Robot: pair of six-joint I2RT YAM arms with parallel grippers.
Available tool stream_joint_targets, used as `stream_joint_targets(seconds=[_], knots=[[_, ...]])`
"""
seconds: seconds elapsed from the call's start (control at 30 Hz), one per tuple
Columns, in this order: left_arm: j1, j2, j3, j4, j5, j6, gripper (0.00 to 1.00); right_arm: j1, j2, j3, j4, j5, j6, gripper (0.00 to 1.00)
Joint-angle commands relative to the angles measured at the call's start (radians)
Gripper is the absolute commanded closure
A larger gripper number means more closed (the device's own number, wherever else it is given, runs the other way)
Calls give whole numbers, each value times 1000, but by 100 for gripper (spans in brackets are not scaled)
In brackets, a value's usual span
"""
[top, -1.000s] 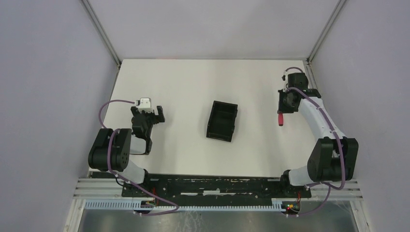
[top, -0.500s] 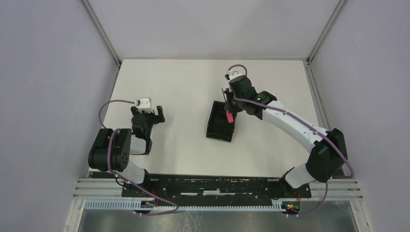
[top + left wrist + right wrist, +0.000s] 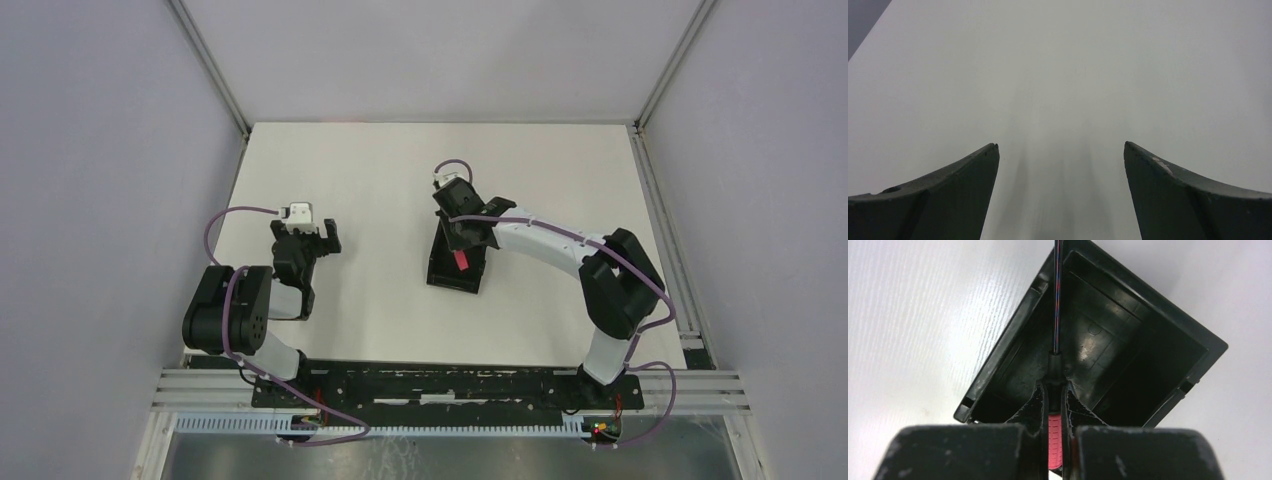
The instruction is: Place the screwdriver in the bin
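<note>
The black open-top bin (image 3: 450, 275) stands at the table's middle; it fills the right wrist view (image 3: 1168, 335). My right gripper (image 3: 462, 248) is shut on the screwdriver (image 3: 460, 261) by its red handle (image 3: 1055, 440) and holds it over the bin. The thin shaft (image 3: 1057, 295) points out past the bin's far rim. My left gripper (image 3: 318, 238) is open and empty over bare table at the left, its fingers (image 3: 948, 195) wide apart.
Grey walls close in the white table (image 3: 380, 180) on three sides. The arm bases and a metal rail (image 3: 440, 385) run along the near edge.
My right arm has swung left from the table's right side, carrying the screwdriver to a spot over the bin. The left arm has not moved.
</note>
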Motion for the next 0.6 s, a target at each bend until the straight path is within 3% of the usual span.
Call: stream_joint_targets(seconds=[0.0,0.23,0.4,0.57], knots=[[6,-15,5,29,8,-32,0,2,-36,-35,32,73,13,100],[6,-16,5,29,9,-32,0,2,-42,-59,44,60,29,98],[6,-16,5,28,9,-32,0,3,-33,11,21,28,16,49],[6,-15,5,29,10,-32,0,3,-103,64,7,54,4,35]])
